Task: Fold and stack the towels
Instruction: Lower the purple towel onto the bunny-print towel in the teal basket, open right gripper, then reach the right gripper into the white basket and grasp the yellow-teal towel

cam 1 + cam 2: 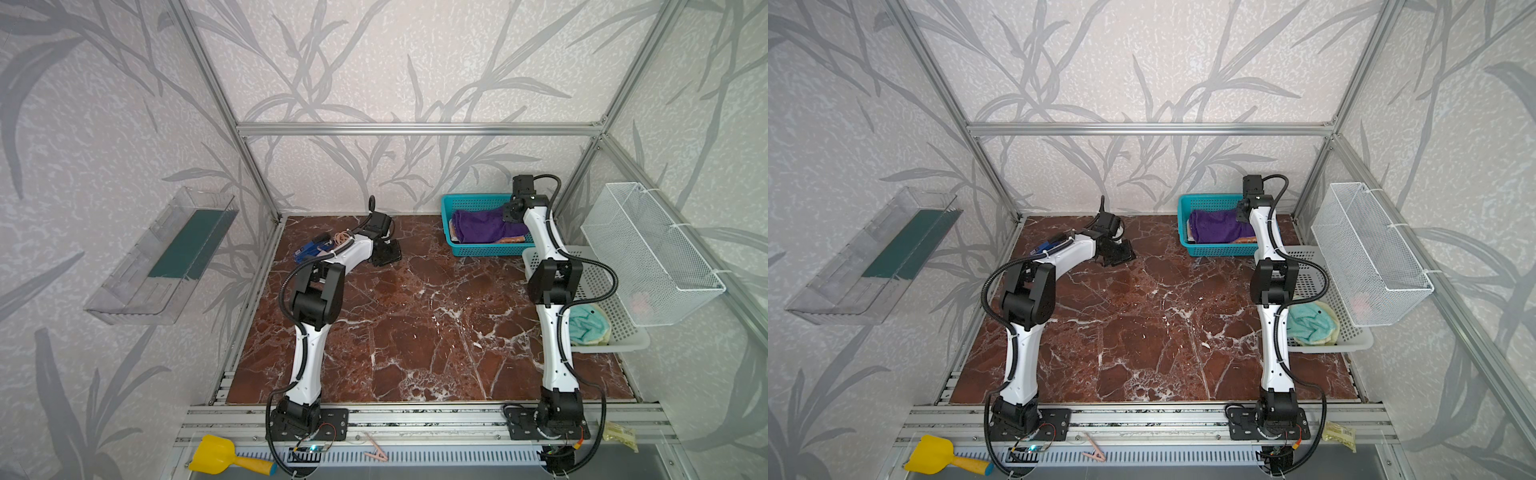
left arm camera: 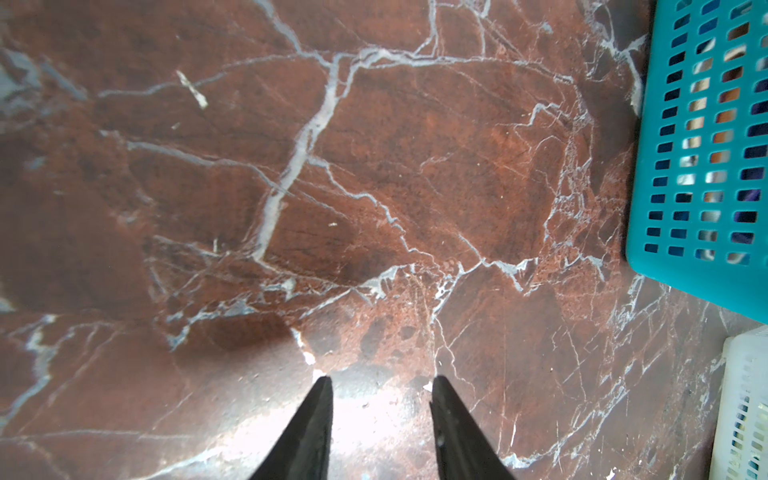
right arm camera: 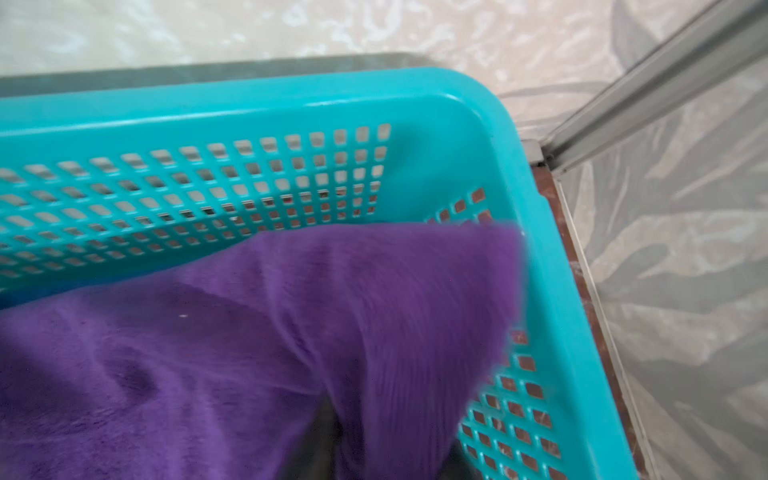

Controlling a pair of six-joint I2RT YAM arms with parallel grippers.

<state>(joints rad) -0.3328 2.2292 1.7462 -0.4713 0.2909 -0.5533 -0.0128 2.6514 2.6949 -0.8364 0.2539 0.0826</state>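
**Three towels in view, all soft and limp**

In both top views the purple towel (image 1: 478, 226) lies uppermost in the teal basket (image 1: 486, 249) at the back right of the counter (image 1: 415, 311). The edge of an orange towel (image 1: 513, 240) shows beneath it. A pale yellow-and-teal towel (image 1: 586, 328) sits crumpled in the white basket (image 1: 611, 348). That makes three towels, one of each, and two baskets on the counter; a fourth towel I cannot make out. The right jaws reach into the teal basket, hidden under the wrist.

From the left wrist, the left jaws stand moderately apart and empty above bare counter.

From the right wrist, the purple towel drapes over the right jaws, one corner raised and blurred. I cannot tell whether they grip it. It looks light, plush and floppy, likely to sag. A corner or hem, pinched deep, seems the best hold.
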